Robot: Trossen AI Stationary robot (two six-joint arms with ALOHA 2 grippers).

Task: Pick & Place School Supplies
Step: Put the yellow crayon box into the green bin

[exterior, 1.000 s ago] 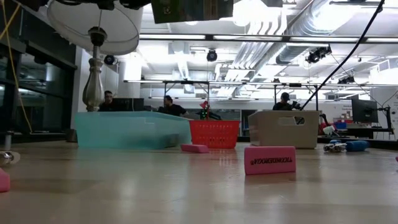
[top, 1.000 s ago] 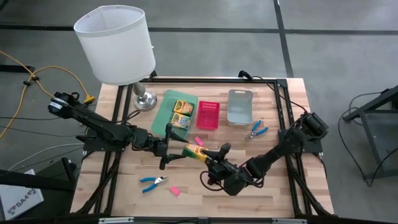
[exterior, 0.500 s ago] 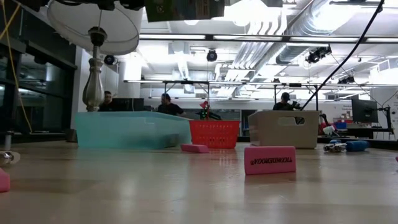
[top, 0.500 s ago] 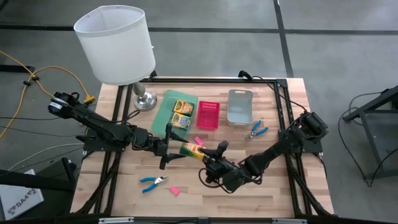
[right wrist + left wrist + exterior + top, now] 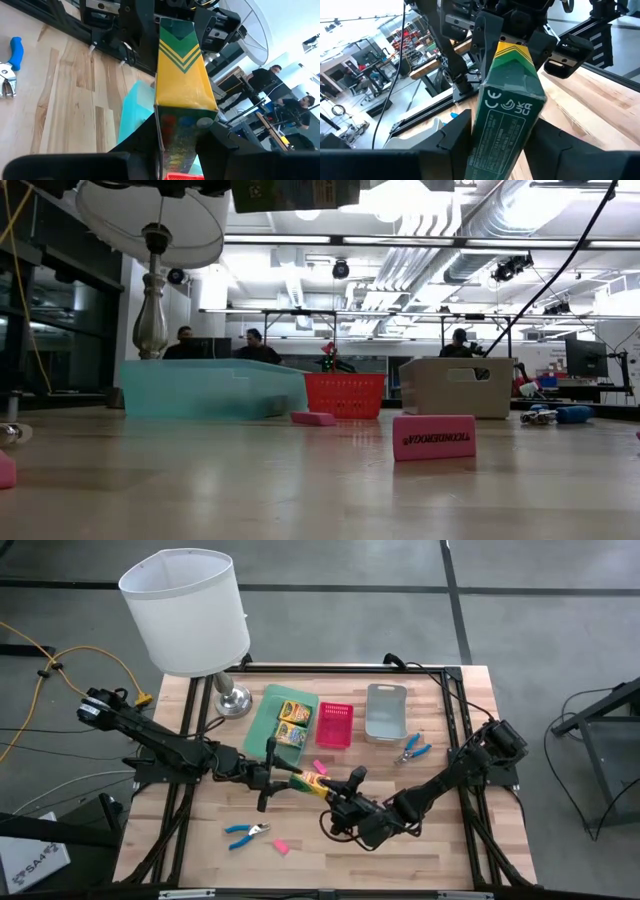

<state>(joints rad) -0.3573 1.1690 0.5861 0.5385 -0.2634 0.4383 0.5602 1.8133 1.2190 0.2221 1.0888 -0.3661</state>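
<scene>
Right, nearest you at the table's front edge lie the blue-handled metal scissor-like tool (image 5: 246, 832) at about 7 o'clock and a tiny pink eraser block (image 5: 282, 847) just beside it. Mid-table, you have one yellow-and-green crayon box (image 5: 311, 782) raised off the wooden table (image 5: 440, 850) between both arms. Your right gripper (image 5: 338, 796) comes in from 4 o'clock and grips the box's near end, its dark fingers (image 5: 222, 141) clamped on the sides. Your left gripper (image 5: 275, 776) reaches from 9 o'clock with its fingers (image 5: 456, 131) flanking the far end; you can't tell whether they press it or only bracket it. Another pink eraser (image 5: 320, 766) sits just past the box. Further back at 12 o'clock, the green tray (image 5: 262, 720) carries two more crayon boxes (image 5: 292, 722), then the pink mesh basket (image 5: 335, 726) and grey bin (image 5: 386, 712). A second blue-handled tool (image 5: 411, 749) lies at 2 o'clock; the white-shaded lamp (image 5: 187, 610) stands at 11
</scene>
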